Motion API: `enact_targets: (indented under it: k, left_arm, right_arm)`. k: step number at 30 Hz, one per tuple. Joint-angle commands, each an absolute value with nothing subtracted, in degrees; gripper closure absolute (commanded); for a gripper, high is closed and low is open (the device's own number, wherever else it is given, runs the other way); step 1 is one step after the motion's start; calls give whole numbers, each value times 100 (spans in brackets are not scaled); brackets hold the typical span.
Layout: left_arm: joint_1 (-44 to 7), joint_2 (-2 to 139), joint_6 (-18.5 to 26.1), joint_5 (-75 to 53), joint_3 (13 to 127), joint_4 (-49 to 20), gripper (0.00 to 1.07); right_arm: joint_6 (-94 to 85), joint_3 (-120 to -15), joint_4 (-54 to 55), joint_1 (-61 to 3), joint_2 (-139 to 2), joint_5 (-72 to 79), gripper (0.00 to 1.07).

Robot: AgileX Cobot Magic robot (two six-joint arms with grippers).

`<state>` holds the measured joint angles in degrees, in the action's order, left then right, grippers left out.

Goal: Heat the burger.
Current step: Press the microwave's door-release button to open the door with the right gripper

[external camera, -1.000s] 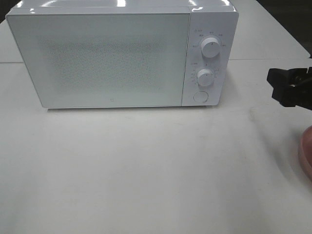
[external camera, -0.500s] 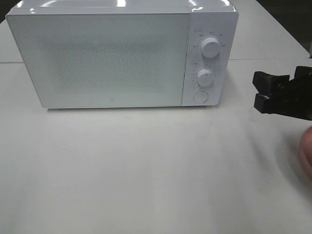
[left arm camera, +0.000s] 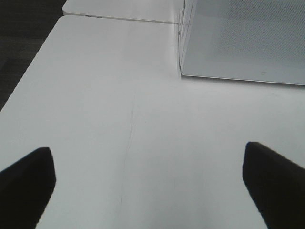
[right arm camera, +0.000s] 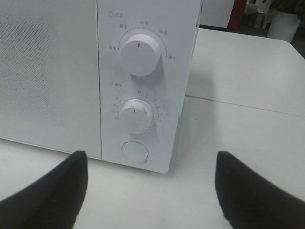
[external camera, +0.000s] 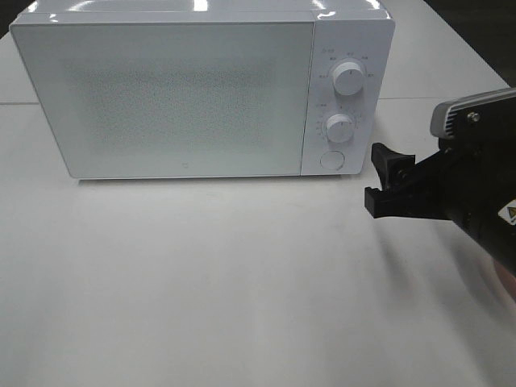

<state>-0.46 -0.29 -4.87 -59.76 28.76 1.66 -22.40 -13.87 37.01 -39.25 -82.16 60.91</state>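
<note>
You will not find the burger in any of your three views, so you cannot tell where it lies relative to either pincer, nor how it looks.

Your right gripper (external camera: 382,179) hovers over the white table (external camera: 226,290), just off the front right corner of the white box-shaped microwave oven (external camera: 185,97). It points at the control panel, level with the round white push-button (external camera: 330,160) and near it, but not touching. Its two black fingers (external camera: 389,158) stand well apart with nothing between them. In the right wrist view the same spread shows (right arm camera: 150,155): the large upper dial (right arm camera: 140,56), the smaller lower dial (right arm camera: 136,116) and the button sit framed between the fingers.

Your left gripper (left arm camera: 147,148) is spread as wide as it goes and holds nothing; only bare table lies between its dark fingertips (left arm camera: 33,176). The microwave's lower front corner stands ahead of it, well apart.

The left gripper is outside the high camera's view. The right arm's black body fills that view's right edge and hides the table behind it. The microwave door is shut, and its frosted, dotted panel hides the inside. The print around the dials is too small to read.
</note>
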Motion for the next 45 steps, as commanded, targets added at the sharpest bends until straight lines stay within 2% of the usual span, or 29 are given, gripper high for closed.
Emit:
enact_targets:
  k: [1,6,23,34,42,44,45]
  left_arm:
    - [-40,-155,-493,-5930,2865,183,7]
    - [-40,-155,-493,-5930,2865,183,7]
    - [-40,-155,-493,-5930,2865,183,7]
    - [-40,-155,-493,-5930,2865,183,7]
    - [-40,-155,-493,-5930,2865,183,7]
    - [-40,-155,-493,-5930,2865,183,7]
    - [-40,-155,-493,-5930,2865,183,7]
  right_arm:
    - [-2160,-1495,4297,-4280,-8606,6429,35]
    - [-2177,-1776,4624,-4515,-8990,6469,35]
    - [-2114,-2521,4658,-4515,-9884,6406,35]
    - [-1879,-2521,4658,-4515,-9884,6423,35]
    - [-34,-2521,4652,-4515,-9884,6429,41]
    - [1581,-2521,4652,-4515,-9884,6429,47]
    - [1581,-2521,4652,-4515,-9884,6429,47]
